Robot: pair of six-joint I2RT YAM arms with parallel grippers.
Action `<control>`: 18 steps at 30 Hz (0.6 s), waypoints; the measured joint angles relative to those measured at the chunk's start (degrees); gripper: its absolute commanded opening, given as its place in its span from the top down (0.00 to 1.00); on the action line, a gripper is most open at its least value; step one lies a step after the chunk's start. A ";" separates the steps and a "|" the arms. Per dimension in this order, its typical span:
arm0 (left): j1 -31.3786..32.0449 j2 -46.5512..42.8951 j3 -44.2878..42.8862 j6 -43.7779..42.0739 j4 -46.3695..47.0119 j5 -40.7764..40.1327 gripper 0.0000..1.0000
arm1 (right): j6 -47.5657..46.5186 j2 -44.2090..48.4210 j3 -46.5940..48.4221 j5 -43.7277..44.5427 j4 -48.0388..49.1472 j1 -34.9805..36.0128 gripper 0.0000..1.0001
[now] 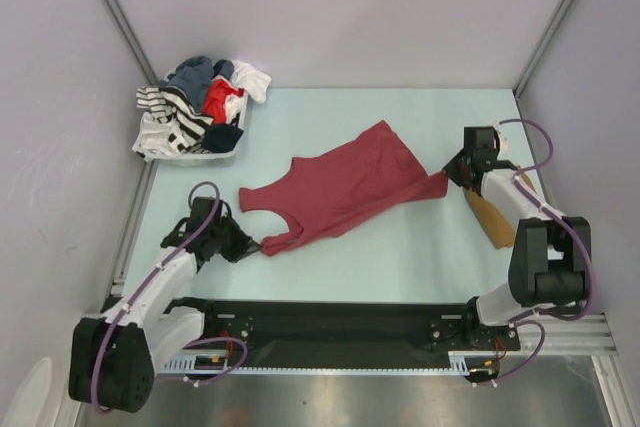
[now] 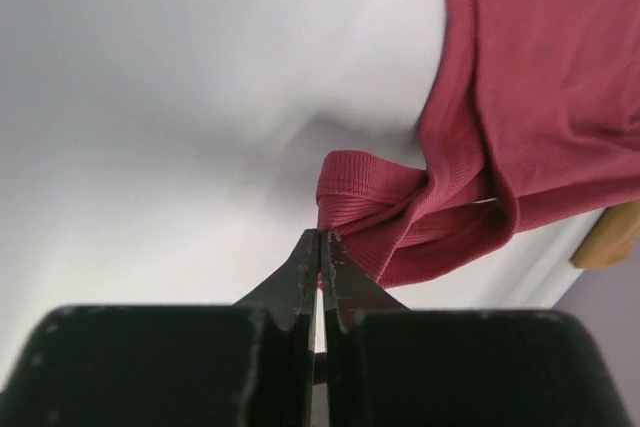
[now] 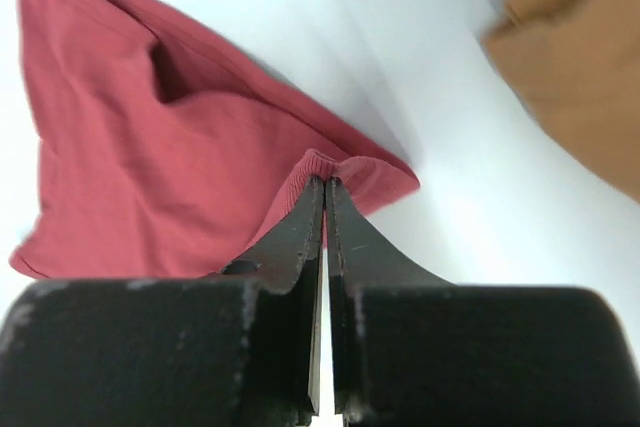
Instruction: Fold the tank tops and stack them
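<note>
Top external: left pincer (image 1: 258, 246) and right pincer (image 1: 447, 176) each gripped the maroon tank top (image 1: 340, 192) — tan top (image 1: 492, 219) half-hidden by an arm; basket (image 1: 215, 158) held clothes (image 1: 200, 102).

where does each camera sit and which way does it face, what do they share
Top view: above and behind the arms, looking down on the table; left arm and right arm show, bases at bottom.
Left wrist: on the left arm, looking along its shut jaws at a strap of the red top.
Right wrist: on the right arm, looking along its shut jaws at that top's corner, tan top beyond.
Shared: all three show the red top.
</note>
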State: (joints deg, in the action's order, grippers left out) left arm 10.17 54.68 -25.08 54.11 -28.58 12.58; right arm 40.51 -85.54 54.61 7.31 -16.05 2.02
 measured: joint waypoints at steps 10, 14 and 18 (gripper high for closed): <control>-6.43 3.72 -1.07 -1.46 1.36 0.85 0.30 | -0.44 -10.91 7.13 -1.99 -0.35 -0.24 0.41; -5.81 -2.14 -2.14 -4.26 1.46 -0.87 0.28 | -2.14 -11.13 7.13 -3.21 -0.72 -0.39 0.43; 2.49 -5.60 -5.70 -8.13 1.36 -6.14 0.25 | -3.65 -8.87 5.49 -3.63 0.02 -0.94 0.62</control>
State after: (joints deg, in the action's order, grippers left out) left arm 12.67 49.08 -30.79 45.98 -27.22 6.44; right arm 36.86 -94.41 60.10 3.68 -16.03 1.08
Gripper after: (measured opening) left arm 0.737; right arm 0.482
